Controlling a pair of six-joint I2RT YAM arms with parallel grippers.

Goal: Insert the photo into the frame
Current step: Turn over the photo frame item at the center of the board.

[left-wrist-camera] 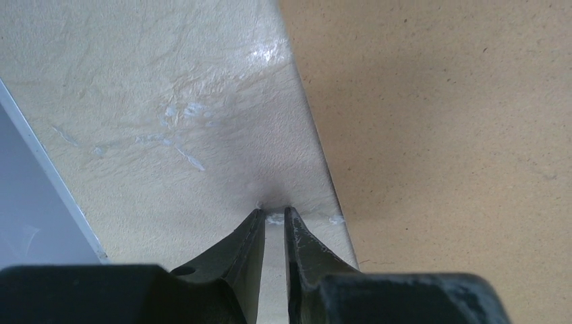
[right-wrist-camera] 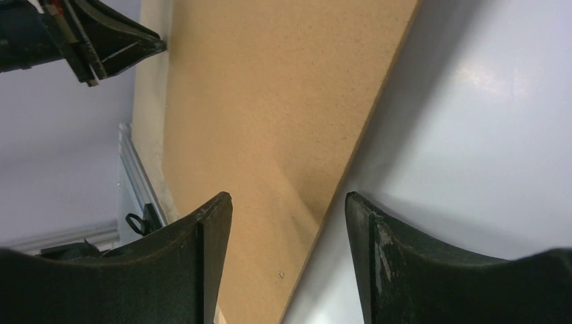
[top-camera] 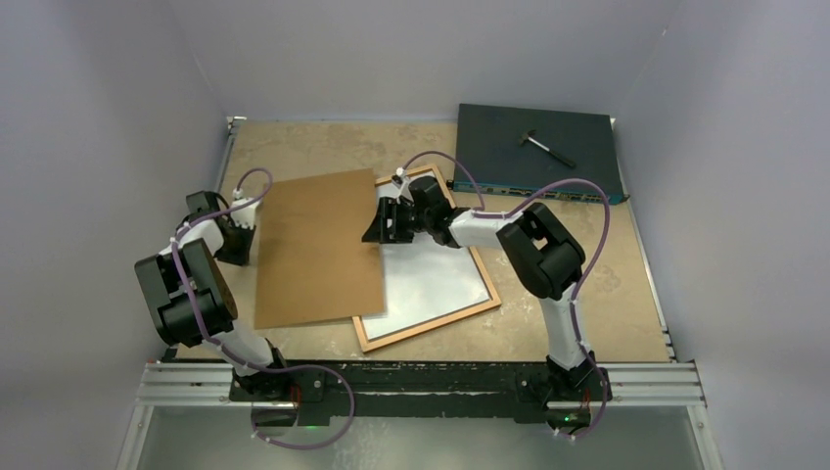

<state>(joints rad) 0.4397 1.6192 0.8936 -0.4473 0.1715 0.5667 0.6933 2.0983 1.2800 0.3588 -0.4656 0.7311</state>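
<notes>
Beige table [top-camera: 294,147]: the photo [top-camera: 431,284] lies white side up in the frame [top-camera: 431,326], partly under the backing board [top-camera: 318,245]. Right end effector [right-wrist-camera: 289,202] — nearer, wide open, empty — straddles the board's edge; left end effector [left-wrist-camera: 273,214], barely open, holds nothing.

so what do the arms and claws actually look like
The left arm and right arm have white links and blocky black joints, with a purple cable looping along each. The left claw and right claw have two black tapered fingers.
</notes>
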